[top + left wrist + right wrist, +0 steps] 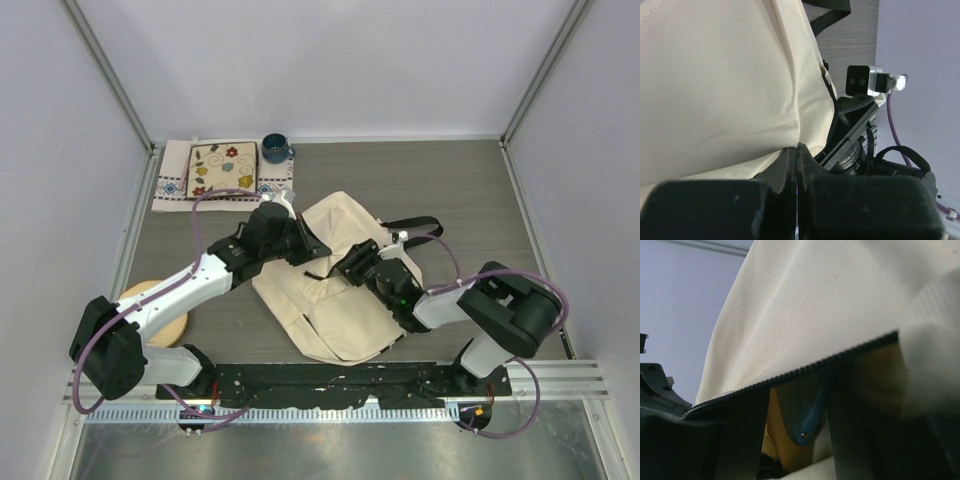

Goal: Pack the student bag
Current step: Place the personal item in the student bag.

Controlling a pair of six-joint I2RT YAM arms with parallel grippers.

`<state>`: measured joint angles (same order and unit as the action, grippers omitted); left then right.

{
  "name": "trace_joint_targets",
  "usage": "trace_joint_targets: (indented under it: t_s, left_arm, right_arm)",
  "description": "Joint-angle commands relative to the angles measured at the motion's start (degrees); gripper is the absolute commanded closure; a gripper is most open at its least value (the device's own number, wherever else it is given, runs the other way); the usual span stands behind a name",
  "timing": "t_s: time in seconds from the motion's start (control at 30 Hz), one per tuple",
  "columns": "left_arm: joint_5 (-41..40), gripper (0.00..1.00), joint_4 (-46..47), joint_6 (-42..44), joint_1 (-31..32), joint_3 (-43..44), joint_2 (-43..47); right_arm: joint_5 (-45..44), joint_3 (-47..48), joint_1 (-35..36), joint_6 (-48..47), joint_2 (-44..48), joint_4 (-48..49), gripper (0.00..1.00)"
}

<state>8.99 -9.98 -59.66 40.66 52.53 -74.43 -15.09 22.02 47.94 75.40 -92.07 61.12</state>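
Grey tabletop bears the student bag, its zip mouth lifted by the left hand pinched shut on fabric, right hand nearer, jaws part-open just inside it.

Bag: big cream fabric backpack, soft, slumped on grey surface, lying diag. Sits toward the near side and right of the blue mug, well apart from it. One end points roughly at mug, other end away. Black straps trail off the side away from mug. Zipper: black teeth, undone, edge lifted. Gap shows tan-yellow lining and a blue-grey tab, can't tell what. Fabric puffed w/ soft folds.
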Motion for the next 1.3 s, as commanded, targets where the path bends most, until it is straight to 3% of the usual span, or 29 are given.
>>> trace_joint_targets:
  t_s: [0.0,0.17,0.33,0.43,0.53,0.67,0.87,1.1,1.27]
  left_arm:
    - [3.4,1.0,2.68,-0.28,-0.59,-1.02,1.05]
    - [3.49,1.0,3.12,-0.37,-1.03,-1.73,0.78]
    - [3.58,1.0,3.56,-0.46,-1.11,-2.08,0.61]
    - [3.84,1.0,4.0,-0.81,-1.11,-2.43,0.43]
    - [4.36,1.0,4.35,-0.9,-1.2,-2.44,0.34]
    - [4.37,1.0,4.53,-0.9,-1.2,-2.44,0.34]
    - [4.89,1.0,5.05,-1.16,-1.2,-3.05,0.08]
    - [4.19,1.0,5.06,-1.16,-1.55,-4.19,0.34]
    - [3.93,0.97,5.4,-1.42,-1.91,-5.77,0.43]
  right_arm:
    - [-0.55,-2.86,0.31,-4.37,7.68,-9.6,0.44]
    - [-2.57,0.03,0.31,-7.19,16.21,-25.31,0.41]
    - [-3.01,0.22,0.31,-7.98,19.91,-30.88,0.42]
    - [-2.31,0.04,0.22,-7.81,20.09,-31.51,0.51]
    - [-1.7,0.21,0.31,-7.63,19.91,-31.15,0.68]
    - [-0.99,0.91,0.31,-7.72,18.34,-29.4,0.78]
    - [0.15,4.43,0.31,-7.98,12.45,-22.81,0.84]
    - [1.47,7.77,0.4,-8.86,8.57,-19.55,0.81]
    - [0.07,1.46,0.31,-11.05,14.98,-24.46,0.57]
